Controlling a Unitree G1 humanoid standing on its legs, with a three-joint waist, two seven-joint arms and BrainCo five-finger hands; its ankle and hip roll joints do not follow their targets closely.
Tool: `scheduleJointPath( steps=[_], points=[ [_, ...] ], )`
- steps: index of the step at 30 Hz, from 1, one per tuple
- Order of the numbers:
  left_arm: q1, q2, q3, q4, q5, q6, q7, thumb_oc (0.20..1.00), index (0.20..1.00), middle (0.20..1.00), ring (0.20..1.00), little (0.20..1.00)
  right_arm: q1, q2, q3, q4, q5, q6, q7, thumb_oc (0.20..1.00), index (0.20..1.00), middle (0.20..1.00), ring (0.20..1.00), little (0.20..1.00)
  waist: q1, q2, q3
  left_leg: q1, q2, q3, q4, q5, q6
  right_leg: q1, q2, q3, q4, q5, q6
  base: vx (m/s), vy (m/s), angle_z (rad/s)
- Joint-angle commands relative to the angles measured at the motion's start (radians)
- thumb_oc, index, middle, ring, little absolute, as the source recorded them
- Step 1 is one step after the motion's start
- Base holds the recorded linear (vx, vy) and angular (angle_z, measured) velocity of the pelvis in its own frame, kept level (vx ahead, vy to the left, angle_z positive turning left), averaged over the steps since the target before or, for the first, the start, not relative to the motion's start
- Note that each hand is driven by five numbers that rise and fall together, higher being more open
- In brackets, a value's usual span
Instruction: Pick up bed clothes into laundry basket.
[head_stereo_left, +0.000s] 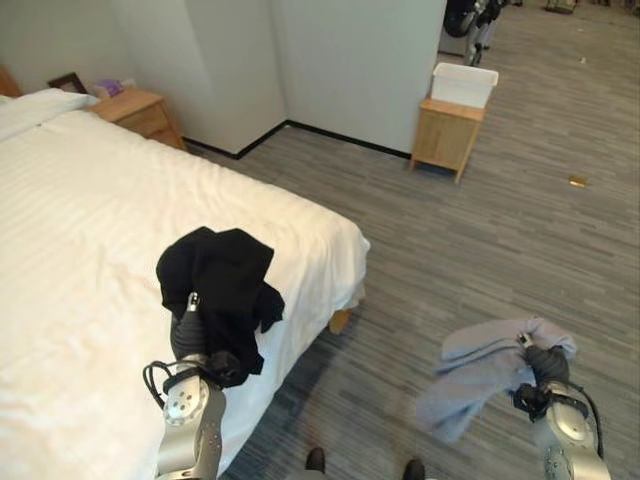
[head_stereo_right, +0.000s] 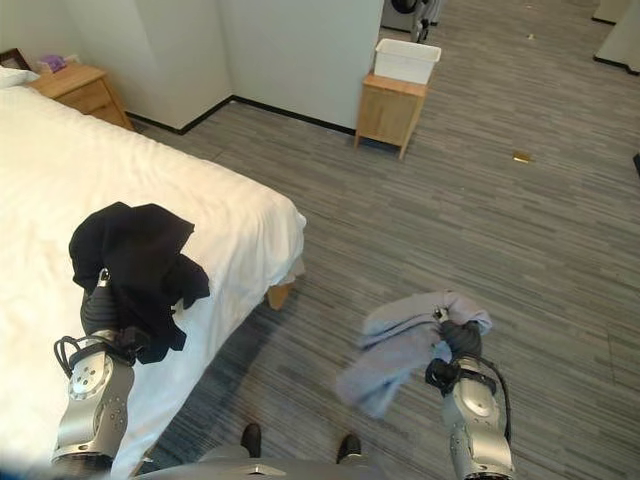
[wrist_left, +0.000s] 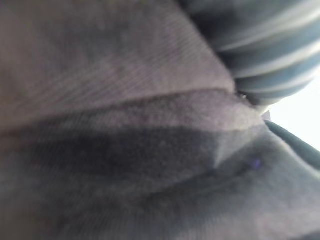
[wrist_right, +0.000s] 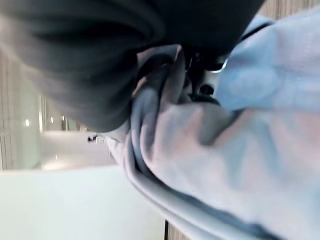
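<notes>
- Left eye view puts my left hand (head_stereo_left: 190, 335) raised over the near edge of the bed (head_stereo_left: 90, 230), gripping a black garment (head_stereo_left: 220, 280) that hangs from its fingers down past the wrist. The fingertips show in front of the cloth; the left wrist view is dark fabric pressed up close.
- My right hand (head_stereo_right: 455, 340) is out over the carpet, well clear of the bed's foot corner, carrying a light grey garment (head_stereo_right: 405, 345). The cloth bunches on top of the hand and trails off toward the bed side. The right wrist view has grey folds packed against the hand, and the fingers are closed on the cloth.
- Both task items are therefore off the bed and up in my hands. A white basket (head_stereo_left: 464, 84) sits on a small wooden stand (head_stereo_left: 445, 135) by the wall, far beyond the bed's foot; I take that as the likely drop point.
- Risks as I judge them: each garment hangs from the fingers, so a quick arm swing or a walking jolt could slide it off. The grey cloth's loose tail hangs low and could snag or drag underfoot. With both wrist views smothered, I would not see a slip coming.
</notes>
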Motion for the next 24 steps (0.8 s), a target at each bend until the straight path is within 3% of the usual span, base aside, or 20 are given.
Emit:
scheduleJointPath(
  steps=[1,11,19,20,21,22,24],
  points=[
    [-0.015,0.053,0.007,-0.064,-0.021,-0.069,0.013,0.2,0.2,0.2,0.2,0.2,-0.113,-0.042,-0.023,-0.042,0.003,-0.073,-0.009,0.2,0.2,0.2,0.2,0.2,0.018,-0.006,-0.015,-0.015,-0.057,0.013,0.021,-0.063,0.038,0.01,0.037,0.007,0.036,-0.085,-0.013,-0.01,0.052,-0.08],
    [0.008,0.073,0.123,-0.07,0.017,-0.081,0.067,0.2,0.2,0.2,0.2,0.2,-0.081,-0.041,-0.073,-0.051,-0.003,-0.065,-0.011,0.2,0.2,0.2,0.2,0.2,0.01,-0.006,-0.006,-0.01,-0.077,0.025,0.023,-0.088,0.052,0.017,0.016,-0.003,0.036,-0.09,0.001,0.04,0.063,-0.01],
    [-0.06,0.1,0.113,-0.068,0.005,-0.103,0.102,0.2,0.2,0.2,0.2,0.2,-0.128,-0.048,-0.061,-0.065,-0.003,-0.076,-0.024,0.2,0.2,0.2,0.2,0.2,-0.003,0.009,0.032,-0.057,-0.104,0.018,0.095,-0.13,0.08,-0.039,-0.021,0.054,0.113,-0.107,0.012,0.0,0.097,-0.04],
    [-0.082,0.113,0.102,-0.069,0.009,-0.103,0.108,0.2,0.2,0.2,0.2,0.2,-0.137,-0.047,-0.06,-0.062,-0.007,-0.079,-0.03,0.2,0.2,0.2,0.2,0.2,-0.015,0.029,0.055,-0.046,-0.112,0.012,0.103,-0.149,0.108,-0.112,-0.064,0.057,0.275,-0.08,0.025,0.02,0.165,-0.08],
    [-0.086,0.113,0.102,-0.067,0.009,-0.104,0.108,0.2,0.2,0.2,0.2,0.2,-0.14,-0.048,-0.06,-0.061,-0.007,-0.08,-0.03,0.2,0.2,0.2,0.2,0.2,-0.012,0.027,0.055,-0.05,-0.116,0.016,0.104,-0.149,0.11,-0.128,-0.069,0.064,0.297,-0.088,0.028,0.07,0.265,-0.07],
    [-0.093,0.119,0.099,-0.072,0.013,-0.105,0.103,0.2,0.2,0.2,0.2,0.2,-0.142,-0.042,-0.051,-0.057,-0.016,-0.076,-0.027,0.2,0.2,0.2,0.2,0.2,-0.023,0.042,0.072,-0.029,-0.114,0.02,0.098,-0.154,0.124,-0.192,-0.082,0.059,0.431,-0.038,0.037,0.03,0.114,-0.08],
    [-0.097,0.121,0.096,-0.074,0.014,-0.106,0.1,0.2,0.2,0.2,0.2,0.2,-0.138,-0.039,-0.049,-0.057,-0.02,-0.073,-0.023,0.2,0.2,0.2,0.2,0.2,-0.03,0.044,0.081,-0.017,-0.119,0.021,0.092,-0.156,0.127,-0.235,-0.086,0.074,0.492,-0.018,0.041,0.08,0.101,-0.14]
  ],
)
